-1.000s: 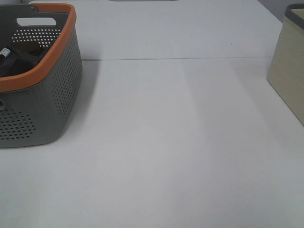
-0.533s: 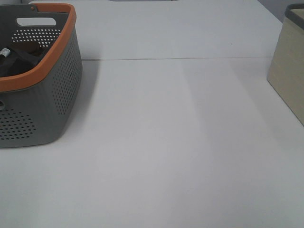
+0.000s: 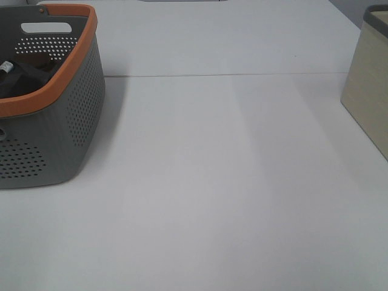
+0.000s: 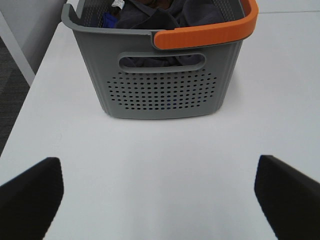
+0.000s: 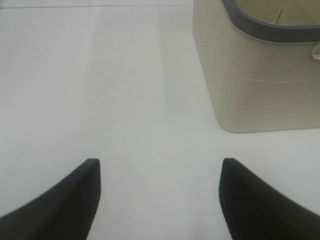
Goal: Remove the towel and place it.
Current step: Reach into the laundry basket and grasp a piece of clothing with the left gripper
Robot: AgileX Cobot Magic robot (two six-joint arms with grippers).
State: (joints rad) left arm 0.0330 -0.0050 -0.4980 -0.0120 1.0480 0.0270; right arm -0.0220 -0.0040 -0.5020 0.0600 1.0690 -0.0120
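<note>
The dark navy-grey towel (image 4: 165,17) lies crumpled inside a grey perforated basket with an orange rim (image 4: 160,90), with a white tag (image 4: 118,4) near one corner. In the exterior view the basket (image 3: 54,121) stands at the far left, with dark cloth (image 3: 18,79) showing inside. My left gripper (image 4: 157,200) is open and empty, high over the table in front of the basket. My right gripper (image 5: 160,200) is open and empty, over bare table beside a beige bin (image 5: 260,75). Neither gripper shows in the exterior view.
A bright blue cloth (image 4: 108,20) and a brown cloth (image 4: 155,4) also lie in the basket. The beige bin with a dark rim (image 3: 370,85) stands at the right edge. A seam (image 3: 224,75) runs across the white table. The table's left edge (image 4: 35,85) drops off beside the basket.
</note>
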